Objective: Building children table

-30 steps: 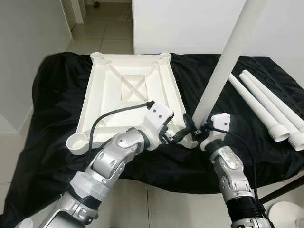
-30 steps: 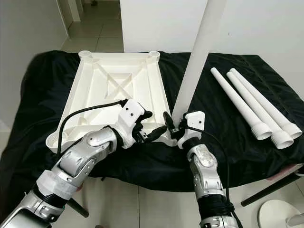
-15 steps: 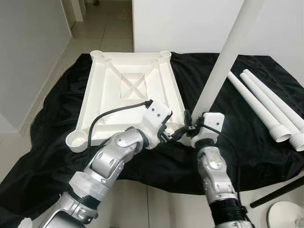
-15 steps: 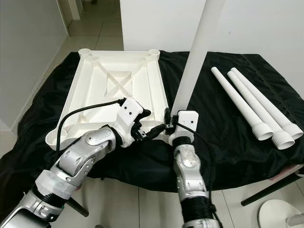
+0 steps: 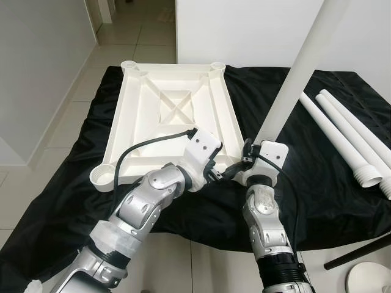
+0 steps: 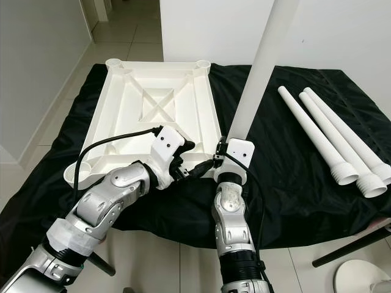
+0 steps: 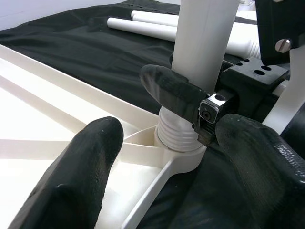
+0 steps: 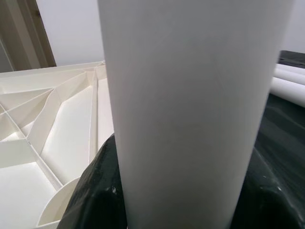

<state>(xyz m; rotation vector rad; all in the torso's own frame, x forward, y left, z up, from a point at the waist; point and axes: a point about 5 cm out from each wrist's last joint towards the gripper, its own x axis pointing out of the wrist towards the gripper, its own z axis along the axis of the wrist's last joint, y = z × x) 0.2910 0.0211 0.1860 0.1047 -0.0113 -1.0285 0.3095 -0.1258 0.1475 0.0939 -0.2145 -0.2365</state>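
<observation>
Leg, top cut off, threaded foot in tabletop corner socket, clasped by right gripper; left gripper spread open beside.

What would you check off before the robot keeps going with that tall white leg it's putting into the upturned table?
1. Long white plastic table leg seated in the near right corner socket of the upside-down white plastic tabletop: not ok; threaded rings are exposed above the socket.
2. Leg upright: not ok; it leans in both head views.
3. Right gripper holding the leg just above the threads: ok; a black finger presses against it.
4. Left gripper clear of the leg: ok; open, its fingers either side of the corner.
5. Three spare white legs out of the way: ok; lying on the black cloth to the right.
</observation>
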